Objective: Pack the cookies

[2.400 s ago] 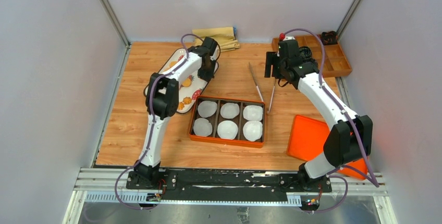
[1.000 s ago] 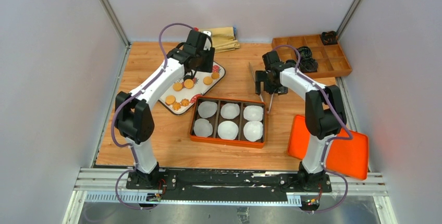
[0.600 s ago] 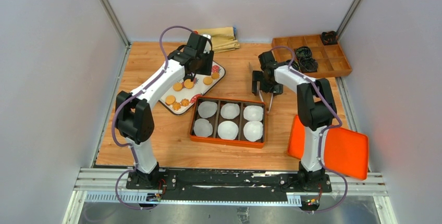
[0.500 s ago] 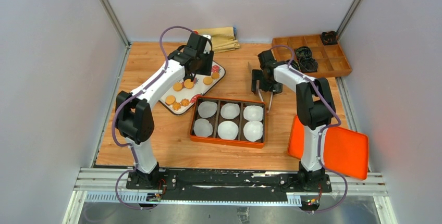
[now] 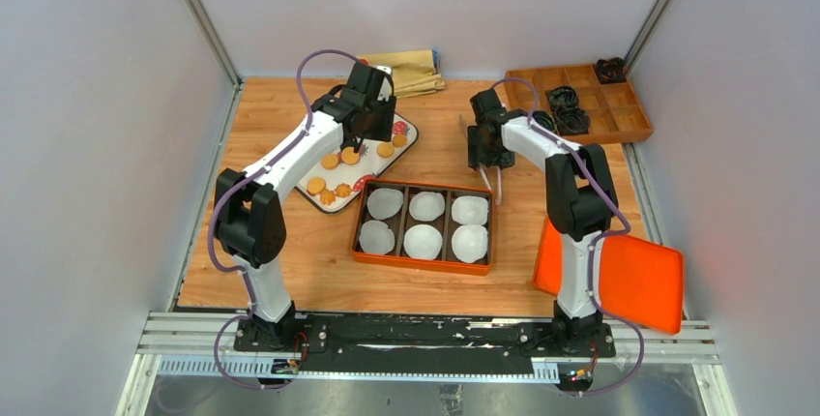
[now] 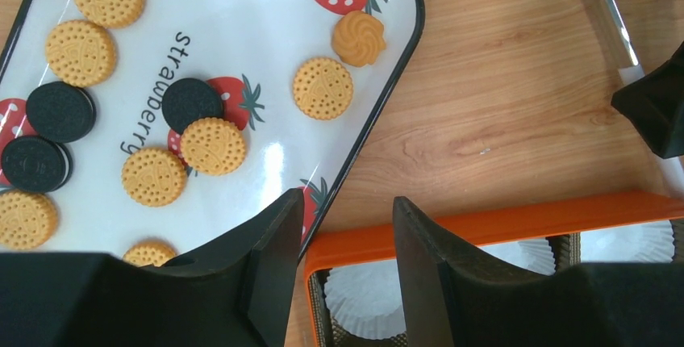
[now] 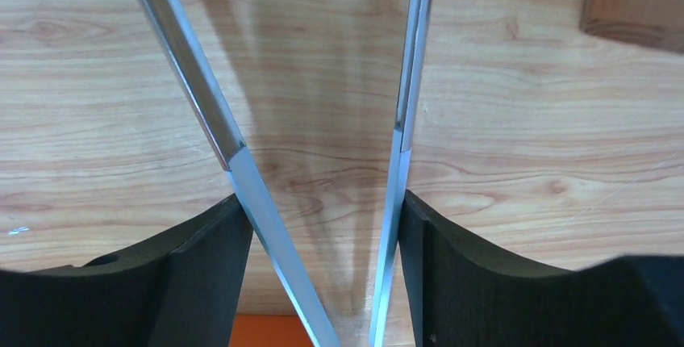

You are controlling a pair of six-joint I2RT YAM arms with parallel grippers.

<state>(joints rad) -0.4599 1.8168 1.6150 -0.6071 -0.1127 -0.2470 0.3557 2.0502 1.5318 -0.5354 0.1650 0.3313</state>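
Observation:
Golden cookies (image 6: 323, 87) and black cookies (image 6: 192, 103) lie scattered on a white strawberry-print tray (image 6: 242, 24); from above the cookies (image 5: 350, 156) show on the tray (image 5: 406, 135). My left gripper (image 6: 348, 200) hangs open and empty over the tray's edge and the corner of the orange box (image 6: 484, 222), under the left arm in the top view (image 5: 366, 140). My right gripper (image 7: 321, 202) is closing on the metal tongs (image 7: 193, 81). Both tong arms press against its pads. It sits behind the box in the top view (image 5: 483, 160).
The orange box (image 5: 423, 185) holds several white pleated paper cups (image 5: 424, 240). An orange lid (image 5: 619, 276) lies at the front right. At the back right stands a wooden compartment tray (image 5: 580, 102), and a folded cloth (image 5: 406, 68) lies at the back.
My right gripper moved down and slightly left over the tongs, and its jaws closed in against the two arms. The left gripper has risen.

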